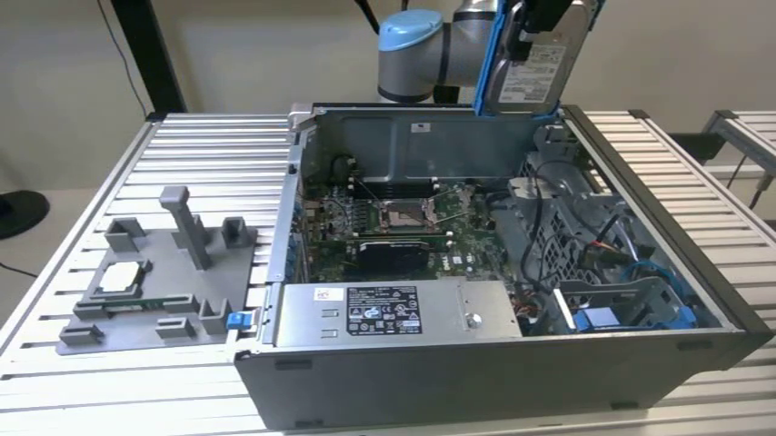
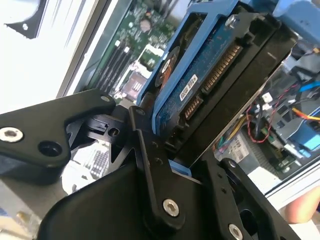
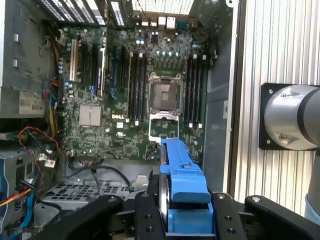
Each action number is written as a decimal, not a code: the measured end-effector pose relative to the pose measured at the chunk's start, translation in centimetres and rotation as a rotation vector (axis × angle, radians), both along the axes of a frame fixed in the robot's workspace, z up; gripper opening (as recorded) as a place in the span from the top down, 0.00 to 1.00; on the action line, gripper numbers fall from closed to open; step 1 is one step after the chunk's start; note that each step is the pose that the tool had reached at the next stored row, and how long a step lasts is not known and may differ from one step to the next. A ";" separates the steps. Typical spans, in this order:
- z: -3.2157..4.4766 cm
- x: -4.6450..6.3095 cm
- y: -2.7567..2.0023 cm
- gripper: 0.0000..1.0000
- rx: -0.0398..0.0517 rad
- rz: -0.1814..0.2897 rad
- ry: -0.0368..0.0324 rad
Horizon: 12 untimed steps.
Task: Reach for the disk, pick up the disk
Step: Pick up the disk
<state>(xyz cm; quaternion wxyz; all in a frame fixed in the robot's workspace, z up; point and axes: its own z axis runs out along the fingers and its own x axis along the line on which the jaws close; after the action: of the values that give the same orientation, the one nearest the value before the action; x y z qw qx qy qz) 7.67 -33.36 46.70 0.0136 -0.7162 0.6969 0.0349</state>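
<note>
The pincer (image 2: pixel 172 150) is closed on the disk (image 2: pixel 220 75), and its black metal fingers (image 2: pixel 150 165) press on the two flat faces of the drive. In the second wrist view the underside of the disk shows a blue circuit board with a row of connector pins, and a blue plastic rail runs along its edge. In the first wrist view the same disk (image 3: pixel 182 190) stands on its edge between the black links of the pincer (image 3: pixel 185 220), and its blue rail points toward the motherboard (image 3: pixel 140 100).

In the exterior view the disk (image 1: pixel 533 64) hangs high in the air, above the back wall of the open computer case (image 1: pixel 485 272); it touches nothing of the case. It is nearly upright, with the white printed label facing the camera and a blue rail on the exterior view's left side. The arm (image 1: pixel 424 45) comes from the top of the picture; its light blue joint cap and grey round body lie just beside the disk.

The case lies on its side on a worktop (image 1: pixel 206 154) of ribbed silver metal slats. Inside are the green motherboard with an empty square socket, bundles of wires, blue plastic drive bays and a grey metal box (image 1: pixel 388 313) with a black-and-white sticker. To the exterior view's left of the case stands a grey plastic fixture (image 1: pixel 158 282) with upright posts, and a small square silver-white chip (image 1: pixel 122 277) lies on it.
</note>
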 end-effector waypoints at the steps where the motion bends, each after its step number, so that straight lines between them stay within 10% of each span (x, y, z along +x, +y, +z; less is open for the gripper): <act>1: 0.00 0.0 0.00 1.00 -0.0001 0.000 -0.0183; 5: -0.01 0.0 -0.04 1.00 0.0002 0.000 -0.0670; 12: 0.35 0.0 -0.18 1.00 0.0002 0.000 -0.0705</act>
<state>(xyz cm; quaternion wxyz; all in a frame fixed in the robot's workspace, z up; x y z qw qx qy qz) 7.67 -33.55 47.04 0.0382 -0.7170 0.6960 0.0097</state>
